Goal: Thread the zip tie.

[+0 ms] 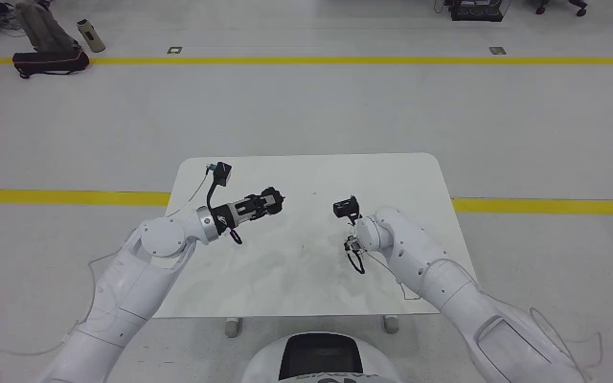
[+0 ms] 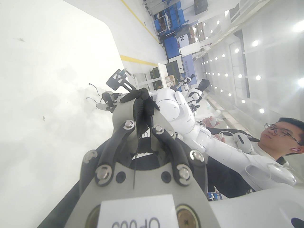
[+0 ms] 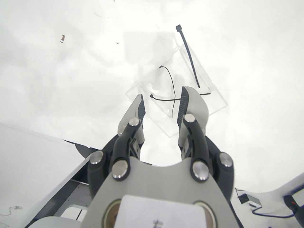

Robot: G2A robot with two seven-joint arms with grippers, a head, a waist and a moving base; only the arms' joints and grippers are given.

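My left gripper [image 1: 273, 201] hovers over the left half of the white table [image 1: 383, 177]. Its fingers [image 2: 140, 96] are pressed together, and a thin black zip tie strand [image 2: 134, 179] runs back from between them. My right gripper [image 1: 345, 208] hangs over the table's middle, pointing down at the tabletop. In its wrist view the right gripper [image 3: 161, 103] is open above a clear plastic tray [image 3: 213, 96]. On the tray lie a thick black zip tie [image 3: 187, 55] and two thin crossed zip ties [image 3: 171, 81]; one thin tie passes behind a finger pad.
A few small dark specks [image 3: 62, 38] lie on the tabletop beyond the tray. The table's rounded far corner [image 2: 104, 24] and its edges border open floor with a yellow line [image 1: 306, 59].
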